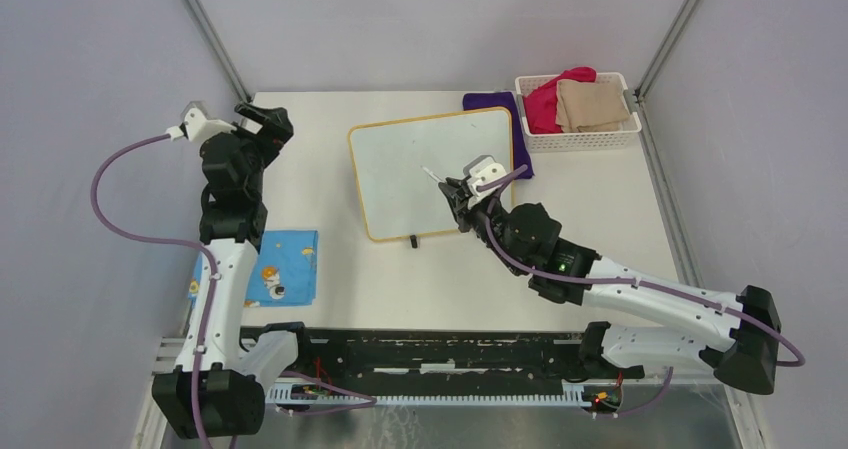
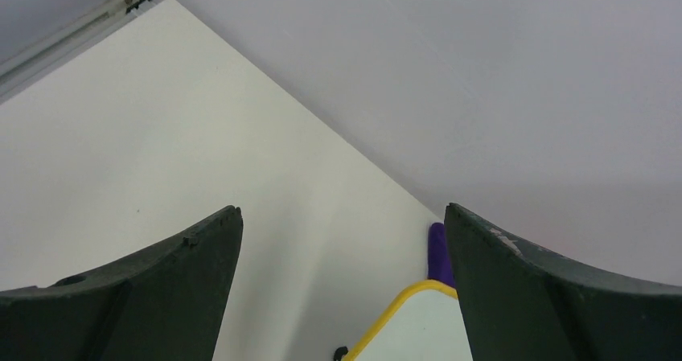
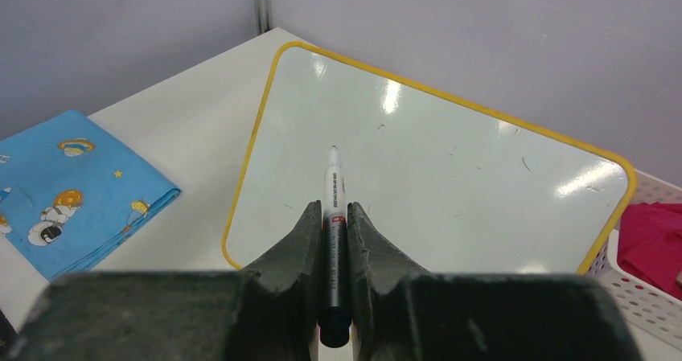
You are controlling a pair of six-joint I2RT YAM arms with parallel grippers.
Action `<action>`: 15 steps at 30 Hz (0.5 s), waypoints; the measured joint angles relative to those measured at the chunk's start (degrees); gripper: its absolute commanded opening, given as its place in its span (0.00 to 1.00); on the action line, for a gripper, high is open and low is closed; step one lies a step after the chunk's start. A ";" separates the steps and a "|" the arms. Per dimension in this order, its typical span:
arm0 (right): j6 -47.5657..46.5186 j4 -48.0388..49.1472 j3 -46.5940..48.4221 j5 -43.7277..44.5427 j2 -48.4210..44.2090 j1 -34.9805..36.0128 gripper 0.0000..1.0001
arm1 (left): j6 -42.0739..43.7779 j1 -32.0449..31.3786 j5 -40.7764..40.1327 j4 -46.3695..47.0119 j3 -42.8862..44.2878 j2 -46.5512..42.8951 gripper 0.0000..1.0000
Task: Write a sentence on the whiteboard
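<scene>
Right wrist | whiteboard (image 3: 450, 160) — glossy, yellow-rimmed | faint marks, possibly scratches

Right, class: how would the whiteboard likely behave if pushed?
The whiteboard looks rigid: framed, lying flat, so probably won't flex. Its glossy face likely lets the marker glide. Nothing clamps it to the table, so it may slide.

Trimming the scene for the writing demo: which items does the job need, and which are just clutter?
In use: whiteboard (blank), marker clamped in the right pincer.

Lying about: blue astronaut-print sheet, purple cloth at the board's far corner, basket holding red cloth and tan cloth. Left pincer open, holding nothing.
</scene>
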 measured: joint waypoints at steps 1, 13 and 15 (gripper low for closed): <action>0.02 0.00 -0.15 0.00 -0.22 0.00 0.00 | 0.37 0.00 0.98 0.15 -0.50 0.31 1.00; 0.04 -0.02 -0.79 0.28 -1.75 0.00 0.00 | 3.89 2.43 20.09 2.16 -5.46 6.84 1.00; 0.07 -0.02 -0.79 0.35 -1.75 0.00 0.00 | 6.27 1.90 22.05 3.43 -7.34 6.86 1.00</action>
